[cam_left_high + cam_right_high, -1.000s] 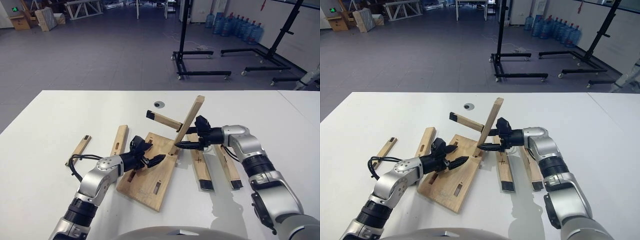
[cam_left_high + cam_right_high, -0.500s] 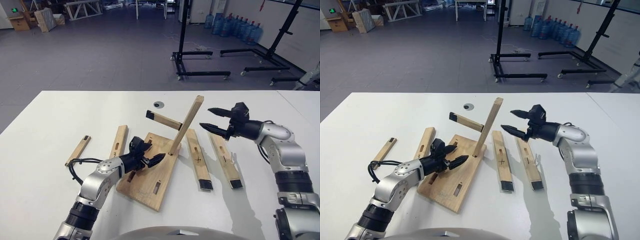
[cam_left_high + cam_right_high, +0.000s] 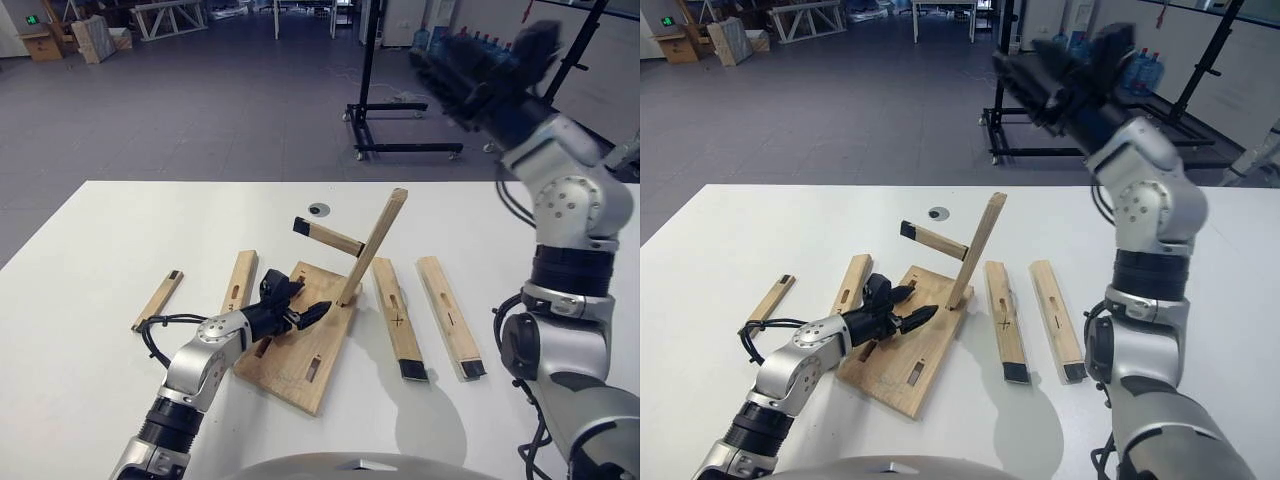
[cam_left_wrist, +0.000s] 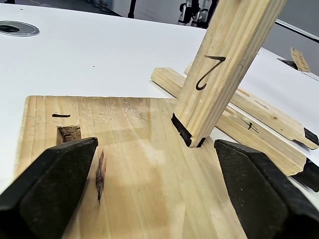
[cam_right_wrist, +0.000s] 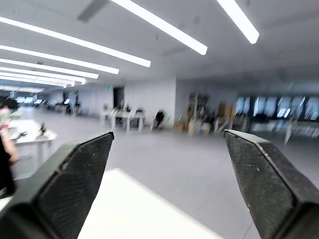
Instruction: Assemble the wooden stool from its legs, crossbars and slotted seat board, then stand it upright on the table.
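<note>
Seat board (image 3: 305, 352) flat on table (image 3: 100, 230), one leg (image 3: 373, 245) leaning in its slot. Left gripper (image 4: 155, 144): jaws spread, low over board. Right gripper (image 5: 169, 134): jaws spread, raised high.

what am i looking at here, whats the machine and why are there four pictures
It is a humanoid robot with two arms, each ending in a two-finger gripper. Two pictures come from cameras in its head, looking down over a white table. The other two come from a camera on each wrist. On the table lies a board with one leg standing tilted in a slot. Loose pieces lie flat around it. The left gripper is open over the board. The right gripper is open, high in the air. Neither holds anything.
</note>
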### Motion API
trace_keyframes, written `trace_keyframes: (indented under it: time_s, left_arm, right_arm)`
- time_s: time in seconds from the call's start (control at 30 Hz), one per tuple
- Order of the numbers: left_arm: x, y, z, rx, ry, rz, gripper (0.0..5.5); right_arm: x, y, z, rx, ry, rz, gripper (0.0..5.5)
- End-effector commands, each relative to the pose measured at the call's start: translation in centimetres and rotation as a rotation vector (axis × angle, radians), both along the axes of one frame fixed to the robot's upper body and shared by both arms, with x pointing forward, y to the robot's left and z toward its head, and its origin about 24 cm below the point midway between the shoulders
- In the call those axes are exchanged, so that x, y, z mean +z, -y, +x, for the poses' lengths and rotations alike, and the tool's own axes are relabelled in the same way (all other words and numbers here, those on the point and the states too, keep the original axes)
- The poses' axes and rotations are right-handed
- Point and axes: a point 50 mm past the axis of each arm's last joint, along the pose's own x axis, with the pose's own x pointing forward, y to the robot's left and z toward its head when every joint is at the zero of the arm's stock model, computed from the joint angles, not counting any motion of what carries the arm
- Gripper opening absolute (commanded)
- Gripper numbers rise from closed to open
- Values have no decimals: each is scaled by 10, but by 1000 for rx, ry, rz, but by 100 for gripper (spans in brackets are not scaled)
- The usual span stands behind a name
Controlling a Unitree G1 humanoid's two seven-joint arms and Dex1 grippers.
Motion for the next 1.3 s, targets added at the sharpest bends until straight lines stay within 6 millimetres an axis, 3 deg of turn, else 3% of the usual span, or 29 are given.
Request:
trace_keyframes:
  time_s: [0.03,0.1,0.13,0.3,0.5,0.57,0.67,0.93,1.07,1.1,1.13,1.23,1.3]
  left_arm:
    - [-41,-7,-21,36,-195,107,430]
    - [-41,-6,-21,38,-194,105,430]
    - [-42,-6,-21,43,-195,104,430]
    - [-42,-7,-22,58,-197,99,430]
    - [-41,-9,-24,59,-197,102,430]
    - [-40,-11,-24,59,-197,103,430]
    - [-39,-13,-22,63,-197,106,430]
    - [-38,-16,-20,73,-200,112,430]
    - [-37,-15,-19,71,-199,114,430]
    - [-37,-15,-19,70,-198,115,430]
    - [-37,-15,-18,70,-196,116,430]
    - [-37,-14,-18,71,-197,117,430]
    - [-37,-13,-19,73,-201,116,430]
  right_arm:
    - [-91,-35,-15,148,-317,-212,407]
    - [-123,-47,-38,229,-393,-322,407]
    - [-129,-50,-42,238,-399,-344,407]
    - [-118,-41,-24,75,-309,-376,407]
    - [-110,-39,-21,51,-269,-334,407]
    - [-98,-39,-22,52,-216,-288,407]
    - [-65,-35,-25,67,-103,-190,407]
    - [21,0,-22,-49,157,-51,407]
    - [46,8,-16,-114,227,-31,407]
    - [43,8,-13,-119,220,-46,407]
    - [29,4,-10,-108,177,-89,407]
    - [-60,-22,-15,9,-66,-288,407]
    - [-128,-41,-41,115,-175,-518,407]
